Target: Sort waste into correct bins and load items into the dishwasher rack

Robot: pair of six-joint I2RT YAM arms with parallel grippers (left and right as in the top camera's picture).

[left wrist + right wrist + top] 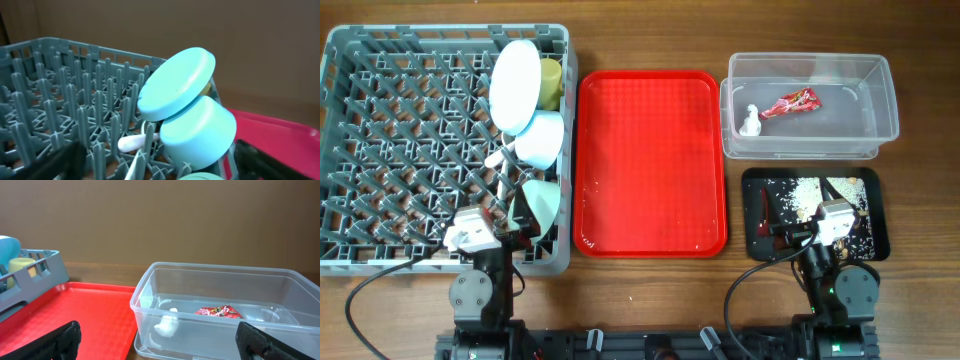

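The grey dishwasher rack [380, 150] fills the left. A light blue plate [515, 85] stands on edge in it, with a yellow cup [551, 83] behind, a light blue bowl-shaped dish [540, 138] below, and a pale green bowl [546, 205] at the front. White cutlery [503, 160] lies between the pegs. My left gripper [510, 222] is open and empty over the rack's front right part. The left wrist view shows the plate [175, 82], the dish [200, 132] and a white handle [132, 144]. The clear tub [885, 110] holds the red wrapper [790, 103] and the tissue [750, 122]. My right gripper [817, 228] is open above the black tray [752, 225], which holds rice scraps [810, 195].
The flat red serving tray [652, 160] lies between the rack and the bins. The right wrist view shows the tub [220, 300], the wrapper [218, 312], the tissue [167, 326], the red tray [85, 315] and the rack's corner [40, 270].
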